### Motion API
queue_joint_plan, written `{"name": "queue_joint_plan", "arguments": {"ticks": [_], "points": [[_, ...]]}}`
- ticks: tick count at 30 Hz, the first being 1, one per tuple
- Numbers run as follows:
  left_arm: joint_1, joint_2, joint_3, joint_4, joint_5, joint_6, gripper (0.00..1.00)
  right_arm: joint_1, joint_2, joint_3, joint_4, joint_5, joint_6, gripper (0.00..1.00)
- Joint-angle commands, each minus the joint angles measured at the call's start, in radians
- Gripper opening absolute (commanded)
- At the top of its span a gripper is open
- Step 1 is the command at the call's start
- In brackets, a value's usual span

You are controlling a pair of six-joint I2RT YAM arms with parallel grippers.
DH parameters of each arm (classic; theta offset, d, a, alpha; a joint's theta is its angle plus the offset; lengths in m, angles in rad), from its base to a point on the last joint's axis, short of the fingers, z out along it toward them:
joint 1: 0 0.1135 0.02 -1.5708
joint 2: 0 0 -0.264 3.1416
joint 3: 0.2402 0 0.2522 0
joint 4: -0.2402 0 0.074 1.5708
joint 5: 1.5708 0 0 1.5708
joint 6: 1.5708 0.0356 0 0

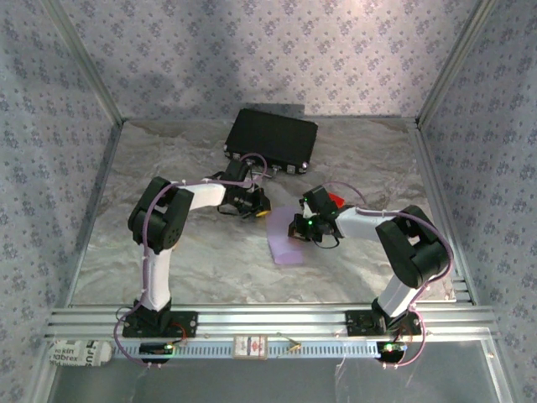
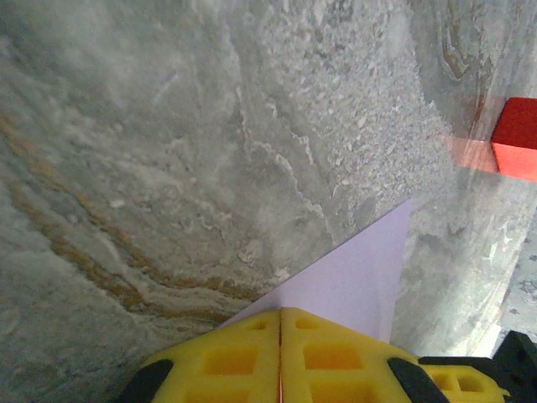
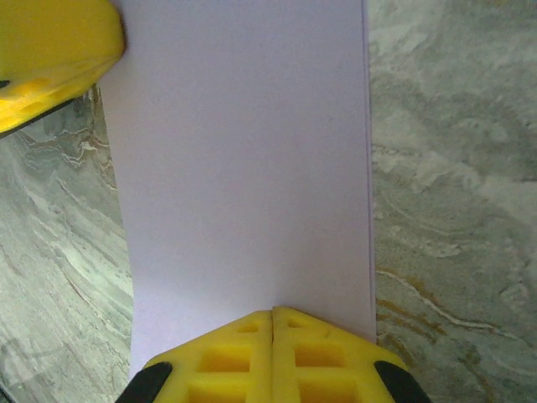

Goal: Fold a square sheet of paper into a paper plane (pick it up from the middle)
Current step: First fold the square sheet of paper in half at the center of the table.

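Both arms are bent at the elbow and angled inward over the marbled table (image 3: 453,168). The left gripper (image 2: 279,332) is closed, its tips set on a pointed corner of the lilac paper sheet (image 2: 352,277). The right gripper (image 3: 273,332) is likewise closed, its tips resting about midway along the sheet. The sheet lies flat as a folded strip. A red block (image 2: 516,138) is noted nearby.

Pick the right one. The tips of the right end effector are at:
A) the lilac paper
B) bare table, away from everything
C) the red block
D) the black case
A: in the right wrist view, the right end effector is shut with its yellow tips on the lilac paper.
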Motion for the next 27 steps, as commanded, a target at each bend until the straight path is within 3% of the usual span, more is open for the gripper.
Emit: {"name": "queue_joint_plan", "arguments": {"ticks": [1,12,18,27], "points": [[0.029,0.036,0.022,-0.036,-0.16,0.028,0.09,-0.006,0.008,-0.037,-0.087,0.04,-0.015,0.02],[0.049,0.008,0.065,-0.05,-0.163,0.021,0.12,-0.004,0.008,-0.045,-0.074,0.04,-0.007,0.02],[0.046,-0.088,0.047,-0.059,-0.139,0.003,0.14,-0.001,0.007,-0.044,-0.061,0.045,0.01,0.02],[-0.033,-0.235,-0.09,-0.03,-0.038,-0.076,0.13,0.0,0.005,-0.033,-0.064,0.05,0.016,0.02]]}}
